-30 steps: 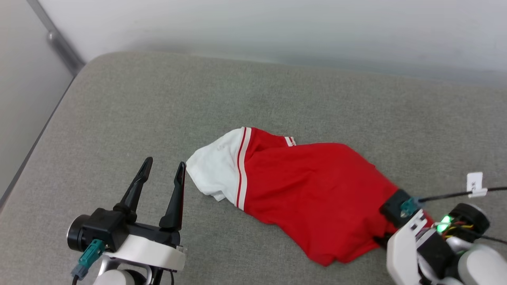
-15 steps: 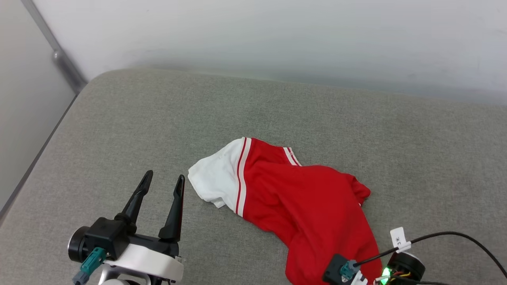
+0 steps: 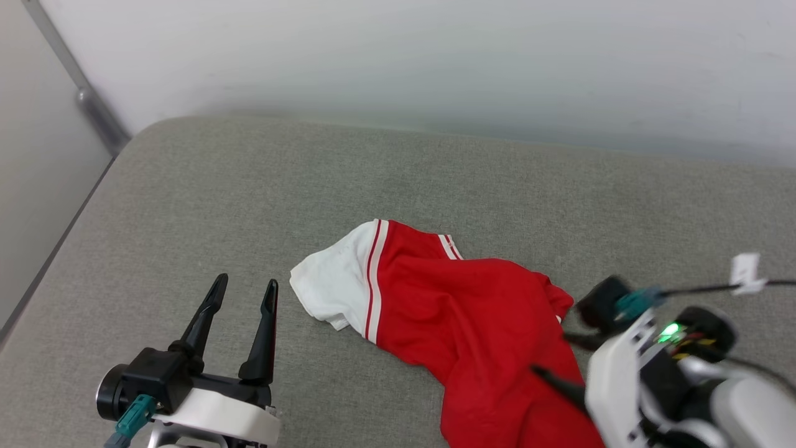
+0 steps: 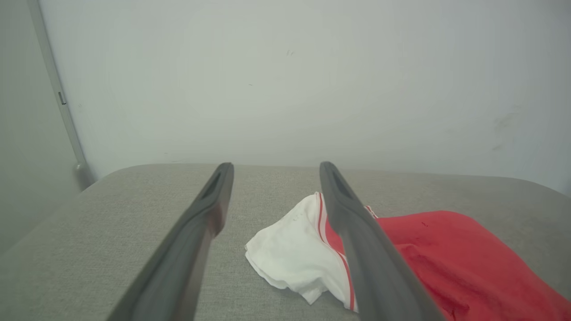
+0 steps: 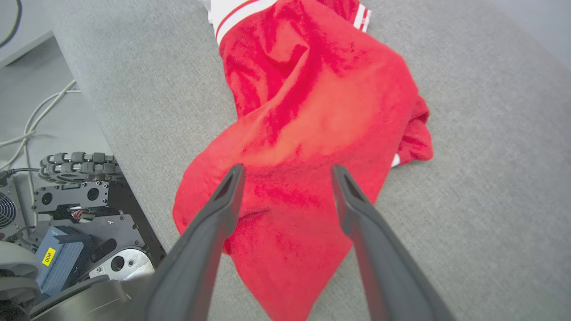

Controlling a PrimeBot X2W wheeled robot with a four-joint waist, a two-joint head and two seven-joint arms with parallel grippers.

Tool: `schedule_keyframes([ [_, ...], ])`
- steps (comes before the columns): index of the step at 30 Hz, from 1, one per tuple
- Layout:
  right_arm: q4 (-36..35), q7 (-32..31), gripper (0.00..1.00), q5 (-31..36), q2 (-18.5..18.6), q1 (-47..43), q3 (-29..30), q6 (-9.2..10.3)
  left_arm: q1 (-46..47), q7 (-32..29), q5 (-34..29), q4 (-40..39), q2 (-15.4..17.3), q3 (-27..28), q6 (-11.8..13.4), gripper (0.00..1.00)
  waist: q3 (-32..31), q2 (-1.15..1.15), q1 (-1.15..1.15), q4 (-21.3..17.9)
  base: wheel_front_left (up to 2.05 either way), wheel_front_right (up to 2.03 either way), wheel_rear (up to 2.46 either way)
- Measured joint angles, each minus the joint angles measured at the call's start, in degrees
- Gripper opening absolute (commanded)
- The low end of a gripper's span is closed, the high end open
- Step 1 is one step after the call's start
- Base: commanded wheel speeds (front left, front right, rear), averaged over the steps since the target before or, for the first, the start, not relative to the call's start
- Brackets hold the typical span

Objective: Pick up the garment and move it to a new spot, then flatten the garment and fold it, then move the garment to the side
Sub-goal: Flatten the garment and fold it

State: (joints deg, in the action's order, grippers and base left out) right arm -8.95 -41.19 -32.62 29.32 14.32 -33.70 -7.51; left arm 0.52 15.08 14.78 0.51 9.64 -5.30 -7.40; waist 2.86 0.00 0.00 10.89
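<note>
The garment (image 3: 472,311) lies crumpled on the grey padded surface (image 3: 249,186), red with a white striped sleeve (image 3: 336,286) at its left end. Its near end lies close to the front edge, as the right wrist view shows on the garment (image 5: 312,89). My right gripper (image 3: 551,353) hovers open just above the red cloth, blurred, with nothing between the fingers; the same gap shows on the right gripper (image 5: 287,169). My left gripper (image 3: 246,283) stands open left of the white sleeve, apart from it. In the left wrist view the left gripper (image 4: 275,167) frames the sleeve (image 4: 290,249).
A pale wall (image 3: 404,62) rises behind the surface, with a metal post (image 3: 93,106) at the back left corner. Below the front edge sit the robot's base (image 5: 76,209) and loose cables (image 5: 40,116). Bare grey surface lies to the far side and right (image 3: 653,205).
My right gripper dragged the garment's end toward the front edge, then opened and let it go, and has lifted off the cloth. The left arm has barely moved; the camera shifted slightly.
</note>
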Motion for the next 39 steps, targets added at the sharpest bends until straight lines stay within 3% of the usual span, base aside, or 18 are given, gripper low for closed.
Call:
schedule_keyframes([
  [4, -2.20, -6.93, 1.00, -0.73, 0.77, 0.12, 10.01, 0.00, 0.05, 0.00, -0.08, -0.37, -0.43, -0.12, -0.01, 1.00, 0.83, 0.00, 0.00, -0.34, 0.00, 0.00, 0.00],
  [10, 1.93, -13.43, 1.00, 1.94, -0.38, 3.78, 17.39, 0.00, 1.50, 0.00, 0.05, -0.55, -0.63, -1.30, -0.01, 1.00, 3.25, 0.00, 0.00, 0.34, 0.00, 0.00, 0.00],
  [24, 18.13, -14.65, 1.00, 5.98, -3.50, 12.47, 14.43, 0.00, 4.94, 0.00, 0.62, -0.02, -1.16, -2.97, 0.00, 1.00, 10.23, 0.00, 0.00, 6.02, 0.00, 0.00, 0.00],
  [32, 22.75, -12.50, 1.00, 5.94, -3.30, 12.95, 11.50, 0.00, 6.09, 0.00, 0.62, -0.22, -1.49, -3.19, 0.00, 1.00, 13.13, 0.00, 0.00, 8.11, 0.00, 0.00, 0.00],
  [34, 23.48, -12.24, 0.95, 5.44, -3.27, 13.32, 10.89, 0.01, 6.45, 0.00, 0.60, -0.24, -1.63, -3.20, 0.00, 1.00, 13.60, 0.00, 0.00, 8.28, 0.00, 0.00, 0.00],
  [35, 23.79, -12.18, 0.41, 5.01, -3.19, 13.51, 10.66, 0.00, 6.56, 0.00, 0.60, -0.23, -1.64, -3.21, -0.01, 1.00, 13.78, 0.00, 0.00, 8.32, 0.00, 0.00, 0.00],
  [36, 23.98, -11.82, 0.00, 4.59, -3.09, 13.69, 10.34, 0.00, 6.64, 0.00, 0.59, -0.18, -1.65, -3.26, 0.00, 1.00, 13.88, 0.00, 0.00, 8.34, 0.00, 0.00, 0.00],
  [39, 24.36, -10.15, 0.00, 3.66, -2.70, 13.78, 9.28, -0.04, 6.70, 0.00, 0.52, 0.13, -1.76, -3.25, -0.01, 1.00, 13.54, 0.00, 0.00, 8.19, 0.00, 0.00, 0.00],
])
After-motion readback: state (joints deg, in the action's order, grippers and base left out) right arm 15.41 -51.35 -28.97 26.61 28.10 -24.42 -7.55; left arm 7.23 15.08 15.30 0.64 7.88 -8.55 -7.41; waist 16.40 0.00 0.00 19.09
